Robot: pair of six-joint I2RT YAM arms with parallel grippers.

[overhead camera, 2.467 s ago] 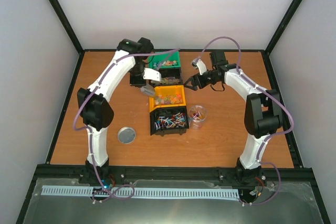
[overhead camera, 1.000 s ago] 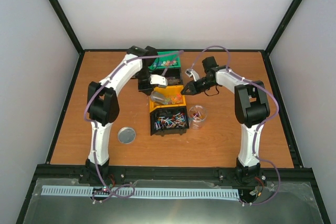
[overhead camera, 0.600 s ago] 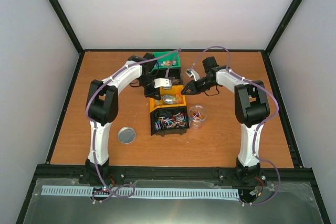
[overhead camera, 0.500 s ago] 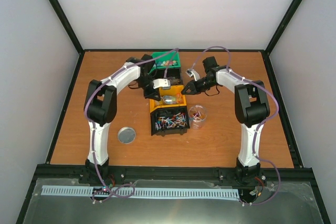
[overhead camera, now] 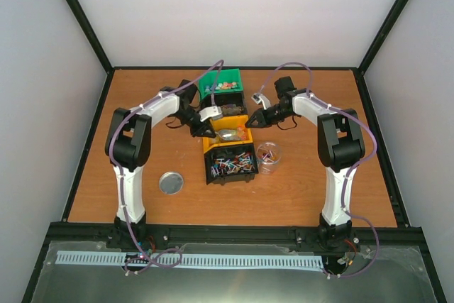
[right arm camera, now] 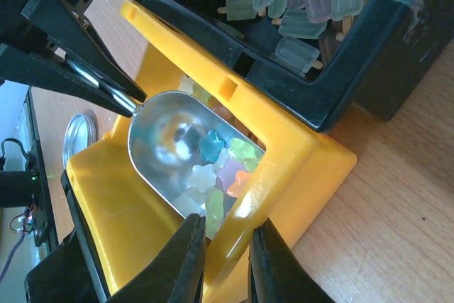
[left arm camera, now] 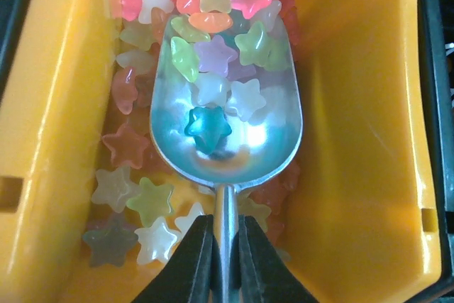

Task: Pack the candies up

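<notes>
The left arm [overhead camera: 159,104] has dropped from its raised pose above the yellow bin [left arm camera: 355,140], and its elbow has stayed out to that bin's left. The left fingers [left arm camera: 188,260], clamped on the handle of the scoop [left arm camera: 234,140], have carried it from over the bin's left rim down inside. Its bowl now lies there with several star candies [left arm camera: 213,54] in it. The right fingers [right arm camera: 181,260], earlier hanging clear to the right of the yellow bin, have moved in and closed over its right wall.
</notes>
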